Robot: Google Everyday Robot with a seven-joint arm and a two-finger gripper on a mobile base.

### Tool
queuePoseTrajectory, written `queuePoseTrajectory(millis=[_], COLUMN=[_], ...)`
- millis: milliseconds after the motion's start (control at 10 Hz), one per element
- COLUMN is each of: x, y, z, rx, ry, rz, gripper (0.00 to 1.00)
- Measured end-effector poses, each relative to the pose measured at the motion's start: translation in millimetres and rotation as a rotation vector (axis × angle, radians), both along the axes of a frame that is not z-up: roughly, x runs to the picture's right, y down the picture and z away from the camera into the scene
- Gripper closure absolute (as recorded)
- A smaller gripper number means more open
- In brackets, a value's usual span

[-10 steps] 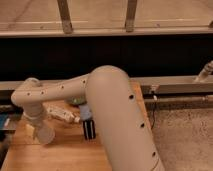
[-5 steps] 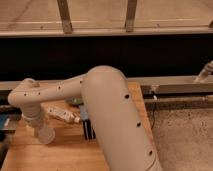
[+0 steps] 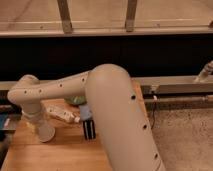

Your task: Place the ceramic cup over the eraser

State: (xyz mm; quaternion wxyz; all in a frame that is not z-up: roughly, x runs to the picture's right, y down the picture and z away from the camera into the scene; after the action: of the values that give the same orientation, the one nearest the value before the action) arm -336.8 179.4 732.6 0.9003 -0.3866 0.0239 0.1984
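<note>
While the cup [image 3: 45, 133] hangs at my pincer [image 3: 36, 121], bench [image 3: 60, 156] left, the eraser [image 3: 89, 129] lies rightward in view, apart, long axis apparently near-to-far. Whether the pincer is pinching: most likely yes.

One ceramic cup [image 3: 46, 134], one eraser [image 3: 89, 128], one white bar [image 3: 62, 114], one green bowl [image 3: 75, 100], one tool [image 3: 38, 123] at the cup, left.
</note>
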Motion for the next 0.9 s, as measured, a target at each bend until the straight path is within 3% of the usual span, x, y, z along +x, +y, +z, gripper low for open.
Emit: queuePoseTrajectory(millis=[300,500,700,900], x=[12.0,35.5,59.0,95.5], y=[-38.4,-80.5,-114.8,-162.6], z=[-12.8,-12.4,-4.8,9.0], rx=[0.068,0.105,0.105,0.095], ry=[0.017,0.053,0.077,0.117], rz=[0.005,0.019,0.045,0.102], gripper=[0.90,0.90,0.90,0.90])
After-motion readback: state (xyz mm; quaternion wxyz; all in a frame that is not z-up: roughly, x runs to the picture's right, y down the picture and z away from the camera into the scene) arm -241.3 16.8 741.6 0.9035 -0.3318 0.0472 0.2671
